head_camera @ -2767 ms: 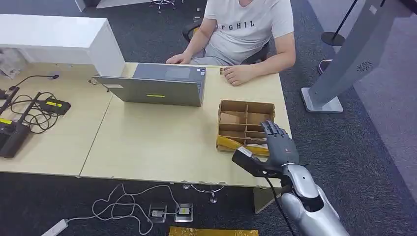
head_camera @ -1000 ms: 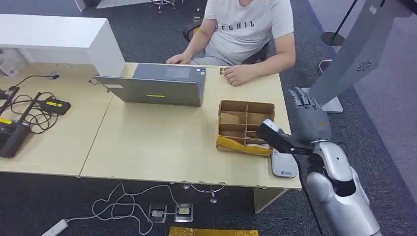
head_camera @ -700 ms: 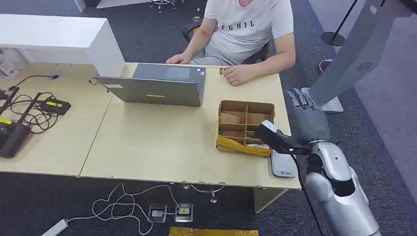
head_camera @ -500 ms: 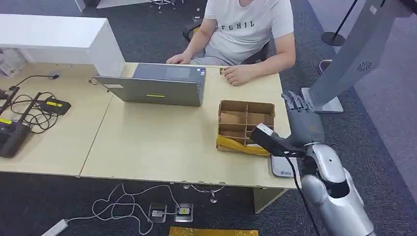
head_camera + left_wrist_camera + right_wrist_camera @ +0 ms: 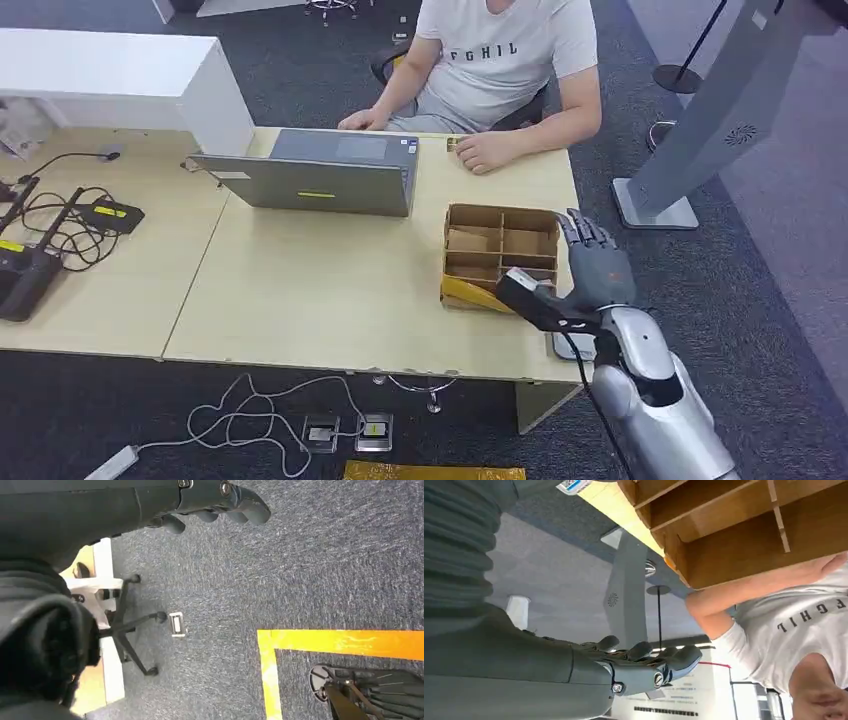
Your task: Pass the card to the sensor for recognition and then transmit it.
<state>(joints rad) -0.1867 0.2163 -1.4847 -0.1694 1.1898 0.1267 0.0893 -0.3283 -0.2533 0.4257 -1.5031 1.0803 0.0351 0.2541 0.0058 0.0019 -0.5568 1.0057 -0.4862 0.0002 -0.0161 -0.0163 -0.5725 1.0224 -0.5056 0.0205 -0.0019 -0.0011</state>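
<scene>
While the right arm reaches in from the near right corner, the right hand [image 5: 594, 270] hovers flat and open over the right end of the surface [image 5: 320, 290]. Its fingers are stretched out and spread, with nothing in them. The right wrist view shows the same: the right hand [image 5: 644, 667] is empty, fingers apart.

The left hand [image 5: 220, 500] hangs down by the carpet with its fingers loosely bent, holding nothing.

Just under the right wrist, at the near edge of the surface, sits the sensor [image 5: 566, 350]. It's a flat, light grey pad, mostly covered by the arm and its black cable, so only a sliver shows.

The card itself I honestly can't pick out. The wrist camera block covers the near right corner of the cardboard box [image 5: 500, 210], so I can't tell where the card is. There's a white bit with blue print [image 5: 572, 485] at the surface edge in the right wrist view, but it's too cut off to say what it is.

The box lies just left of the hand. It's brown, open-topped and split by dividers, with yellow tape along its near side.

Further back a grey laptop [image 5: 320, 180] stands open. Beyond it a person [image 5: 510, 60] in a white T-shirt sits with one hand [image 5: 485, 152] resting on the far edge.
</scene>
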